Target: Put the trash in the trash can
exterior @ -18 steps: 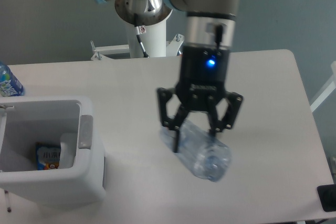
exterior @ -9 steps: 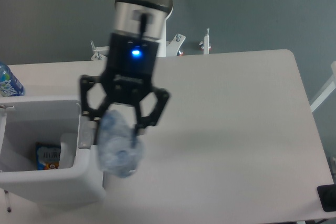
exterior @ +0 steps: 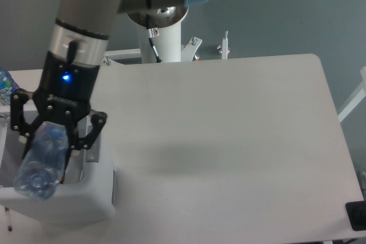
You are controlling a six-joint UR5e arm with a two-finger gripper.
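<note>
My gripper is shut on a clear plastic bottle and holds it tilted, its lower end down to the left. It hangs above the opening of the white trash can at the table's front left corner. The arm and the bottle hide most of the can's inside. The can's grey rim tab shows just right of the gripper. The bottle is blurred, and whether it has a label, and of what colour, cannot be told. No crumpled white paper wad is in view.
A bottle with a bright blue label stands at the far left edge, behind the can. The white robot base stands behind the table. A dark object sits at the front right corner.
The gripper has carried the bottle leftwards from the table's middle, past the can's right wall, to above the can's opening. The packet seen earlier inside the can is now hidden.
</note>
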